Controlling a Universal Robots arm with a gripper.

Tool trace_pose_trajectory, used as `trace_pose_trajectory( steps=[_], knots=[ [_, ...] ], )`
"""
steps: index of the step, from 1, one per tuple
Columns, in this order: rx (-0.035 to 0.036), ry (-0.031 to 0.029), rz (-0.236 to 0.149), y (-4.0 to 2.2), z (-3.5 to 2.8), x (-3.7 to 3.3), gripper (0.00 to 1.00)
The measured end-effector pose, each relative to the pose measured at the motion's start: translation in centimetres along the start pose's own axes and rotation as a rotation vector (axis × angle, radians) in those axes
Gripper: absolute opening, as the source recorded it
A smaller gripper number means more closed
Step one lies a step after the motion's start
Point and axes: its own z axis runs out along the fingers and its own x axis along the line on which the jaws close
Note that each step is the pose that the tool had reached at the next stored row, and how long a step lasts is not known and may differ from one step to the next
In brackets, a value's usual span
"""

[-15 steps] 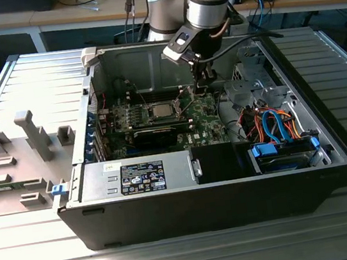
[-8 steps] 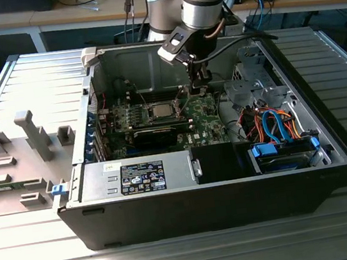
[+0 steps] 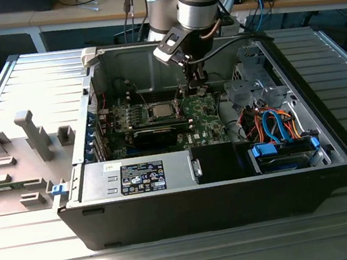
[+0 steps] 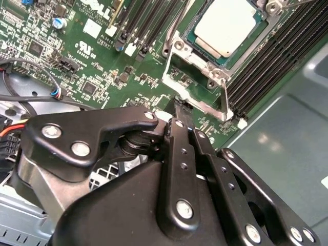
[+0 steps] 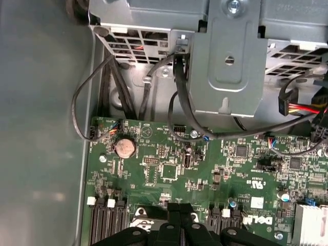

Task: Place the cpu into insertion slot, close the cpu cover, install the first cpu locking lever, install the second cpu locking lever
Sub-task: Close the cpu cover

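Hanging low inside the case [image 3: 172,211], which fills the middle of the tabletop [image 3: 191,257], the gripper [image 4: 178,108] has its fingers drawn together with nothing visible between them. In the second wrist view it sits just beside a corner of the metal frame around the slot [image 4: 199,45]. The cpu [image 4: 225,24] already lies in that slot, near the middle of the motherboard [image 4: 92,61]. The cover [image 4: 197,62] still stands open, tilted up off the cpu on the gripper's side. One lever [image 4: 226,100] runs along the frame edge nearest the gripper. A second lever [image 4: 172,28] curves up on the far side, and neither looks clearly hooked.

The main risk is a slip. The levers are thin, springy wire, and closed fingers can only push them. A push that lands slightly off could slide past the wire and drive the tip into the small parts on the motherboard or the memory slots [image 4: 266,56] alongside. If a lever is forced while the cover sits crooked, the cpu could be loaded unevenly and the contacts beneath it damaged. A lever that misses its hook would probably spring back up. The cables [image 4: 31,77] near the gripper's body could also snag on a sideways move.
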Motion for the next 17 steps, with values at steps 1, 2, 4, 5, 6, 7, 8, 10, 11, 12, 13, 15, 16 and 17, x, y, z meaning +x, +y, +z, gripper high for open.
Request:
trace_pose_trajectory(
  steps=[1,2,4,5,6,7,8,10,11,12,13,15,16,17],
  knots=[
    [0.0000,-0.0001,0.000,-0.10,0.00,0.01,0.11],
    [0.0000,-0.0001,0.000,-0.20,0.00,0.02,0.11],
    [0.0000,-0.0002,0.000,-0.39,0.01,0.04,0.11],
    [0.0000,-0.0001,0.000,-0.52,0.01,0.05,0.11],
    [0.0000,-0.0001,0.000,-0.65,0.01,0.06,0.11],
    [0.0000,-0.0001,0.000,-0.93,0.02,0.09,0.11],
    [0.0000,0.0000,0.000,-1.15,0.03,0.11,0.11],
    [0.0000,-0.0001,0.000,-1.40,0.03,0.14,0.11],
    [0.0000,-0.0001,0.000,-1.59,0.04,0.16,0.11],
    [0.0000,-0.0001,0.000,-1.72,0.04,0.17,0.11],
    [0.0000,-0.0001,0.000,-1.92,0.05,0.19,0.11],
    [0.0000,-0.0001,0.000,-2.45,0.06,0.25,0.11],
    [0.0000,-0.0001,0.000,-2.62,0.07,0.26,0.11],
    [0.0001,-0.0001,0.000,-2.68,0.07,0.27,0.11]
  ],
)
